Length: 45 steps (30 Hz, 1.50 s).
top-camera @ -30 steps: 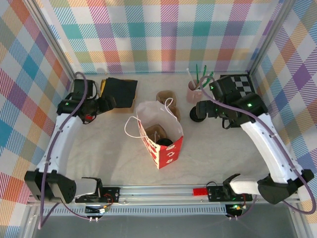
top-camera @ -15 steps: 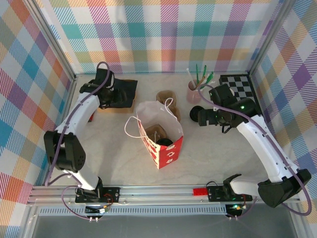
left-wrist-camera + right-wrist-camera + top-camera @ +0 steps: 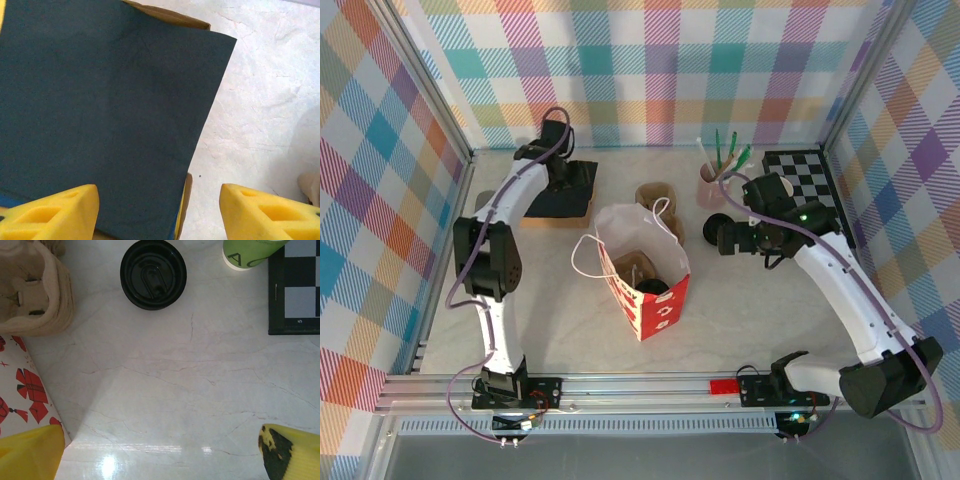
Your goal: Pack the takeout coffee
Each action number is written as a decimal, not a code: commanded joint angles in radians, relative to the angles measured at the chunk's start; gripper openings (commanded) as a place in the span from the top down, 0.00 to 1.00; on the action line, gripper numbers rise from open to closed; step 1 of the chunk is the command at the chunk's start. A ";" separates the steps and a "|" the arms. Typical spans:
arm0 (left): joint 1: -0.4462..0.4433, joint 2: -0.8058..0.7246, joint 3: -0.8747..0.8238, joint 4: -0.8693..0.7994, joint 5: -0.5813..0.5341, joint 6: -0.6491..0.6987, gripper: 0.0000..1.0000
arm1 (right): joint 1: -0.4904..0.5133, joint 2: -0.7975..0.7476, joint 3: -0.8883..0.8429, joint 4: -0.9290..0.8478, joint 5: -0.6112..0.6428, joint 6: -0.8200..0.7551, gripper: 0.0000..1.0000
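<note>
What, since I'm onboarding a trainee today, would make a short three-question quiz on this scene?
1. True or false: the takeout coffee sits inside the paper bag.
2. What lies below the left claw? A: a pink cup of straws. B: a dark flat sheet. C: a checkerboard.
3. Fill in: the right claw is ____ (open or shut), with nothing between its fingers.

Key: 1 true, it stands in the bag with its black lid on; 2 B; 3 open.
</note>
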 commanded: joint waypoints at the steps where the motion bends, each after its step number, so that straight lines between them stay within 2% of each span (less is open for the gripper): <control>1: -0.009 0.060 0.073 -0.009 -0.040 0.027 0.36 | -0.009 0.017 -0.018 0.041 -0.038 -0.011 0.01; 13: -0.040 0.214 0.247 -0.012 -0.041 0.033 0.37 | -0.020 -0.017 -0.067 0.078 -0.038 -0.005 0.01; 25: -0.070 0.378 0.464 -0.061 -0.121 0.090 0.34 | -0.023 -0.021 -0.091 0.090 -0.031 -0.006 0.01; 32: -0.071 0.428 0.508 -0.064 -0.128 0.107 0.34 | -0.023 0.001 -0.091 0.102 -0.030 -0.003 0.01; 37: -0.071 0.444 0.511 -0.052 -0.135 0.116 0.37 | -0.023 0.015 -0.086 0.110 -0.032 0.001 0.01; 45: -0.070 0.459 0.526 -0.032 -0.158 0.146 0.49 | -0.023 0.034 -0.091 0.123 -0.032 0.003 0.00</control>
